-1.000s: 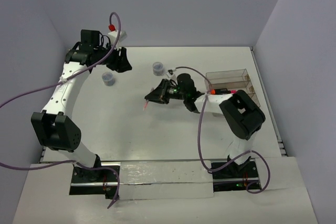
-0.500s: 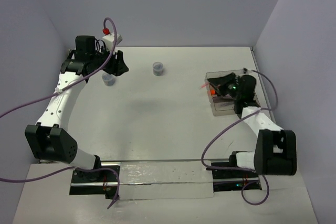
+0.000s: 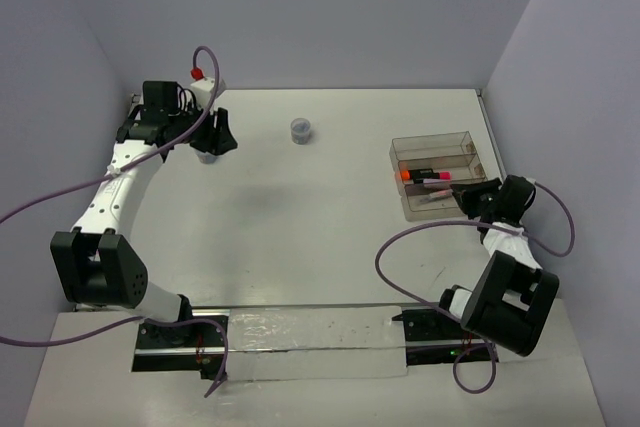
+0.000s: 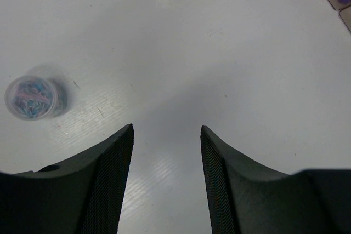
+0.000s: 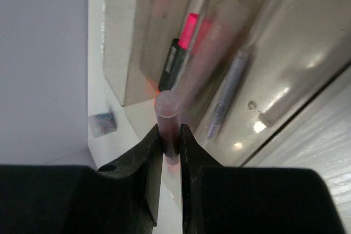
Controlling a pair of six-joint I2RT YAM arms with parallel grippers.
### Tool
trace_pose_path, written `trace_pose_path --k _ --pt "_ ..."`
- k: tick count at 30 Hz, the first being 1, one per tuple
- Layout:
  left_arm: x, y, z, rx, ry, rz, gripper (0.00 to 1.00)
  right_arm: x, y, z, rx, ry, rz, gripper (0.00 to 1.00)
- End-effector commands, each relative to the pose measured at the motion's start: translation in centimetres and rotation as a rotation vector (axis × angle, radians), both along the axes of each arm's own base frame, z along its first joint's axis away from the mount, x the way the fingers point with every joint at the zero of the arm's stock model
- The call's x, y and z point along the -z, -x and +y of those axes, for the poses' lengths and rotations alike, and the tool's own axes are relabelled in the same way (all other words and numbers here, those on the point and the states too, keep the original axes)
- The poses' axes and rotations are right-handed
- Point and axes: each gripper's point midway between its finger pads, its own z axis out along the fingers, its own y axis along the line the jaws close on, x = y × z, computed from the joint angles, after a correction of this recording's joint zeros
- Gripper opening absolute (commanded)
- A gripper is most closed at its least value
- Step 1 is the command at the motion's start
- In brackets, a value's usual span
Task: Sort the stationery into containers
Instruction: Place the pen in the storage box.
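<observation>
At the tray's point(image 3: 432, 139) near corner, having swung over from the worktop's point(image 3: 320, 247) middle, the right jaws are pinching a pale pink pen point(image 5: 168, 114), readying its drop among sorted pens point(image 5: 227, 94), while the left jaws are hovering half-open by a jar point(image 4: 32, 98).

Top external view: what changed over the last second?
The right gripper, shut on a pale pink pen, swung from mid-table to the near right corner of the tray. The left gripper shifted slightly toward the left jar. The other jar and the tray stayed put.
</observation>
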Motion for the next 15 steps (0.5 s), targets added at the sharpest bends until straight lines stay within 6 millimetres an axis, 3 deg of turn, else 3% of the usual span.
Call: trace_pose_path --k 1,7,15 --pt "-0.6 -0.2 0.5 0.003 -0.012 -0.052 0.59 1.5 0.3 -0.5 0.003 0.008 0.036 0.0" --pt "-0.5 -0.2 0.8 0.002 -0.022 -0.047 0.59 2.5 0.3 -0.2 -0.006 -0.017 0.05 0.0" --pt "-0.5 -0.4 0.8 -0.002 -0.016 -0.038 0.59 1.4 -0.1 -0.3 -0.006 -0.014 0.021 0.0"
